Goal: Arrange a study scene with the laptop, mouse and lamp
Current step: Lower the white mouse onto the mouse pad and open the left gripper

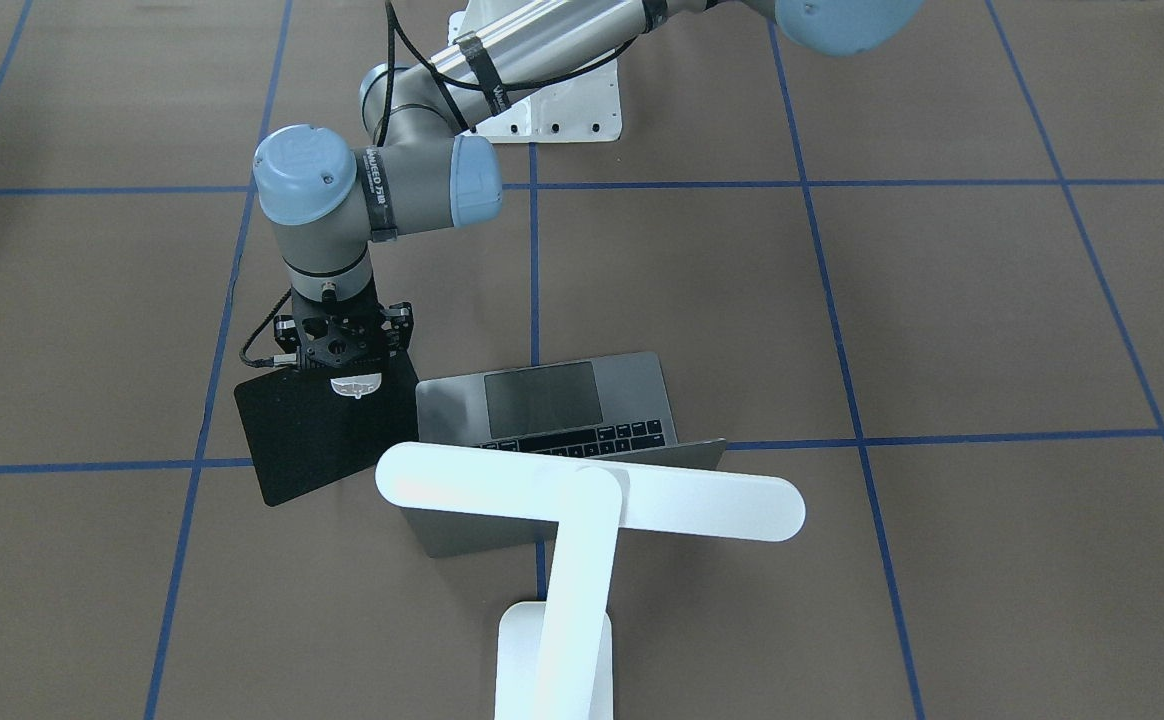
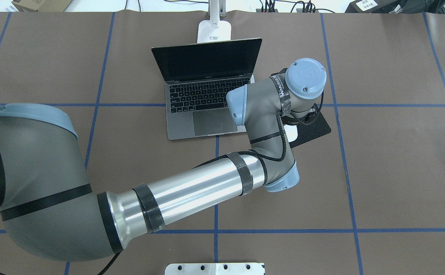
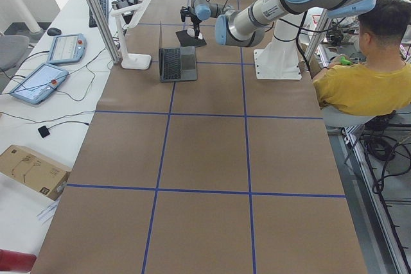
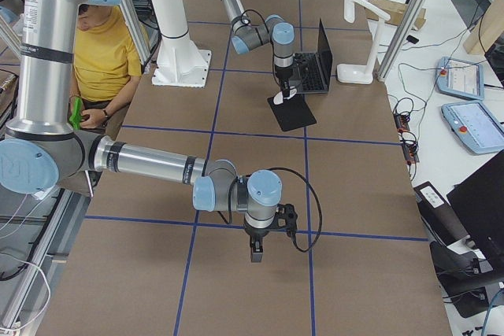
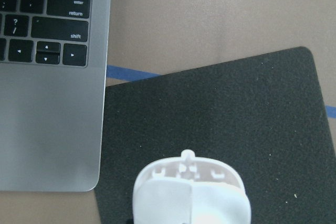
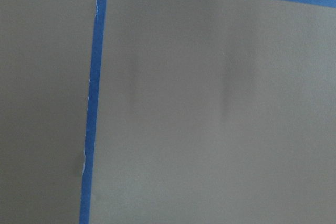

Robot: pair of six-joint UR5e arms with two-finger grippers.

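Mouse [image 5: 191, 198] clamped in left gripper [image 1: 347, 368] over pad [image 5: 220, 108], beside laptop [image 5: 47, 129] toward far edge. Judged placing step; next calls for lowering, then release.

I'm seeing a grey laptop [image 2: 180, 124], black keys lettered white. White mouse [image 5: 191, 195]. Black pad [image 5: 220, 108], faint pale specks. The lamp [image 1: 582, 500], plain white. Brown bench [image 2: 398, 172], blue lines gridding it.

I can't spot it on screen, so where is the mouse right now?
In the front-facing view the mouse is left of centre, over the black pad beside the laptop, directly under the left pincer.
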